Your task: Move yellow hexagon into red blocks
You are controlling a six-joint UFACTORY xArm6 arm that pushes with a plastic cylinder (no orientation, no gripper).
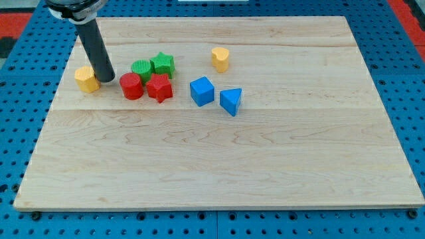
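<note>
The yellow hexagon (85,78) lies near the board's left edge, toward the view's top. My tip (107,79) stands just to its right, between it and the red blocks, touching or nearly touching the hexagon. The red cylinder (131,86) sits a short gap to the right of my tip. The red star (159,87) lies right beside the cylinder, on its right.
A green cylinder (141,68) and a green star (163,64) sit just above the red blocks. A yellow heart-like block (220,58) lies further right. A blue cube (202,91) and a blue triangle (230,101) lie right of the red star. The wooden board (219,166) rests on a blue pegboard.
</note>
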